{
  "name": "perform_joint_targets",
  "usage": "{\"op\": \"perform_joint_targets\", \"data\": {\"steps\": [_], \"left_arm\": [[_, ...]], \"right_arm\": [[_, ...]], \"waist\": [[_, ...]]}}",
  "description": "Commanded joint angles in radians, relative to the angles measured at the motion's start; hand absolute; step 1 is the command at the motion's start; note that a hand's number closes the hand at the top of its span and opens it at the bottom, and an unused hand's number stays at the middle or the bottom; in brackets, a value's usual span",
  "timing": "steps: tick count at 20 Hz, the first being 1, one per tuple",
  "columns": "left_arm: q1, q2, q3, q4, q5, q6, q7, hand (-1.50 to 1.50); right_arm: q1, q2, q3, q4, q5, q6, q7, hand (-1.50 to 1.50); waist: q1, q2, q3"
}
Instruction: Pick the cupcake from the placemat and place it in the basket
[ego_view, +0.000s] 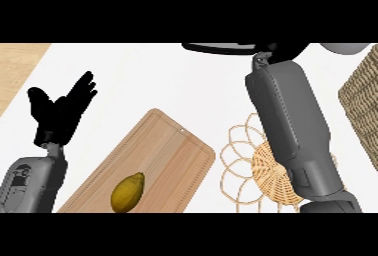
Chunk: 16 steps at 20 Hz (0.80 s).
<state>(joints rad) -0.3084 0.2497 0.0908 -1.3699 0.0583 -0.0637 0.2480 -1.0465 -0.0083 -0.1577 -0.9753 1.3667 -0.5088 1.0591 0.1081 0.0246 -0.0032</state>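
The right hand (284, 50) hung beyond the placemat (240, 150), and whether it held anything could not be told. No cupcake showed, perhaps hidden within it. The basket (362, 100) lay just right of that hand, far from the left hand's (59, 110) spread, resting fingers.

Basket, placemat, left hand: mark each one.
Basket (362, 100): head view, on its woven wall.
Placemat (266, 172): head view, on its woven centre.
Left hand (57, 114): head view, on the palm.
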Motion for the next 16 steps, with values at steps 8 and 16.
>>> {"op": "perform_joint_targets", "data": {"steps": [8, 16], "left_arm": [[0.047, -0.008, 0.013, 0.007, -0.003, 0.005, -0.051, 0.0], [0.042, 0.023, 0.038, 0.008, 0.007, -0.009, -0.039, 0.0]], "right_arm": [[-0.333, -0.117, -0.164, 0.312, 0.221, -0.033, 0.214, 1.5], [-0.392, -0.222, -0.236, 0.424, 0.334, -0.088, 0.245, 1.5]], "waist": [[-0.031, -0.001, 0.001], [-0.038, 0.001, 0.001]]}}
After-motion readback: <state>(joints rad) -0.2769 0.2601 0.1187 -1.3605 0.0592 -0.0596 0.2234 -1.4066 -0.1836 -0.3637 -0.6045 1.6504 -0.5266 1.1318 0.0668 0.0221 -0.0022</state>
